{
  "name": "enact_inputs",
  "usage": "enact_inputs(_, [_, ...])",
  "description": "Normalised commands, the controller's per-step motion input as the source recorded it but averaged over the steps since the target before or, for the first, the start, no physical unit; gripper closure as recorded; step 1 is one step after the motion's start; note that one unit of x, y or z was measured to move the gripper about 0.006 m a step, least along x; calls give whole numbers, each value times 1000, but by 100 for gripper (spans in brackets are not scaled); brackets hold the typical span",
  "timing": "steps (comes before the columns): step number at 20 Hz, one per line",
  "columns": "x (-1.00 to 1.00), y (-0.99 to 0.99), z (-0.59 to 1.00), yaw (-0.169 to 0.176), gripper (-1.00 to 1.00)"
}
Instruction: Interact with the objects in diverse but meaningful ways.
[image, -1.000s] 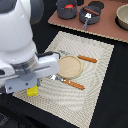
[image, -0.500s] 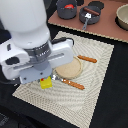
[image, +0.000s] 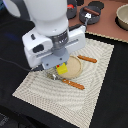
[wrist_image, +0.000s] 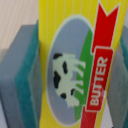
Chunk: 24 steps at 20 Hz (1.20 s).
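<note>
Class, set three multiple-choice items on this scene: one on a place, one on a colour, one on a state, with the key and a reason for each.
1. Where is the round tan plate?
A. On the woven mat
B. On the black cloth
C. In a pan

2. What colour is the box in the claw?
A. Blue
B. Yellow
C. White

3. How is the claw?
A. Open and empty
B. Shut on the box
C. Out of view

Key: A, the plate lies on the mat; B, the wrist view shows a yellow face marked BUTTER; B, its pads press both sides of the box.
</note>
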Motion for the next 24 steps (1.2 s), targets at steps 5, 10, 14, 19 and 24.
enact_inputs(5, [141, 825, -54, 38, 100])
enact_inputs(10, [80, 796, -120, 35, 100])
enact_inputs(14, [69, 782, -134, 35, 100])
enact_inputs(19, [63, 770, -139, 38, 100])
enact_inputs(24, [27, 723, -141, 37, 100])
